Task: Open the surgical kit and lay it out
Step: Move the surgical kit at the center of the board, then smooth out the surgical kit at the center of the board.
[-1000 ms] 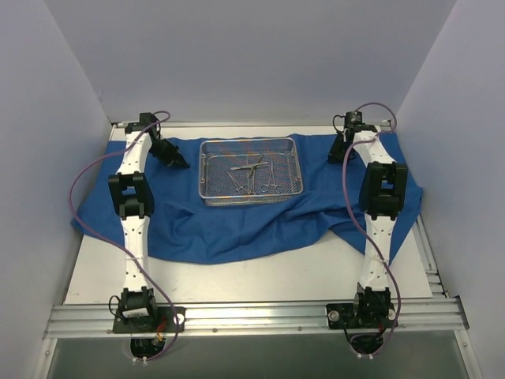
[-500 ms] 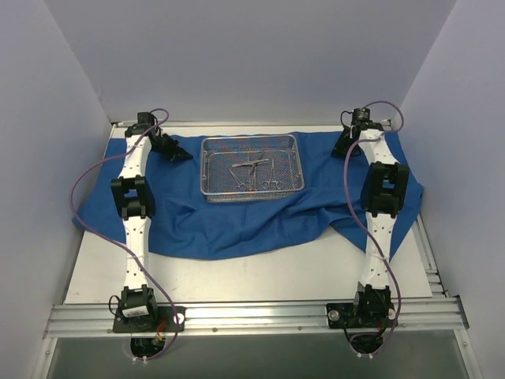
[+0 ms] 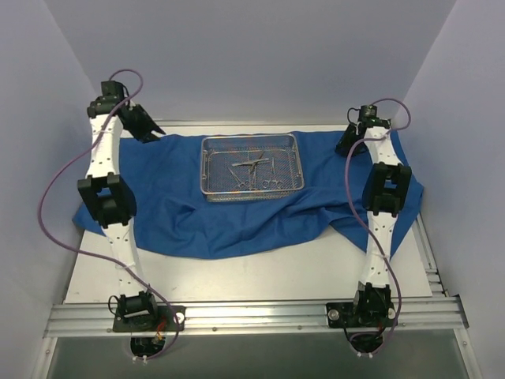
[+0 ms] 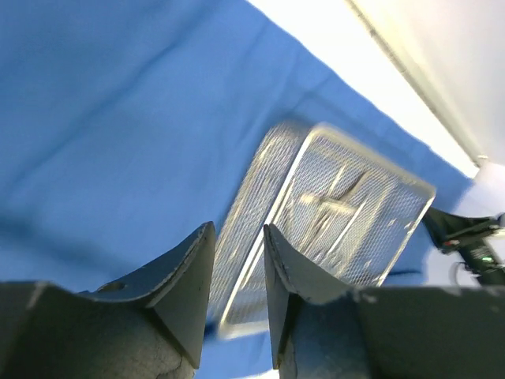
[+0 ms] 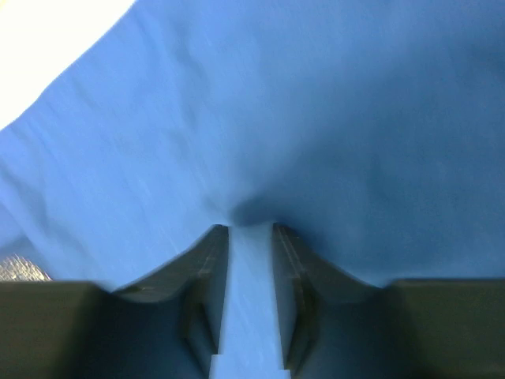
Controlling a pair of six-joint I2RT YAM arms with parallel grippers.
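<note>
I judge the unwrapping done: the large royal-blue cloth wrap (image 3: 237, 229) lies spread, with the shallow silver wire-mesh tray (image 3: 254, 195) just beyond my left gripper (image 4: 237, 233), whose fingers stand narrowly apart and empty. The right gripper (image 5: 251, 229) meets a cloth pucker at its tips; I cannot tell if it pinches. The thin steel ring-handled instruments (image 3: 252, 172) remain to lay out

No writing, label, brand, number or sign can be read in any view. The cloth (image 3: 237, 229) and the tray (image 3: 254, 195) show only plain surfaces, and both wrist views are too blurred to make out any mark.
</note>
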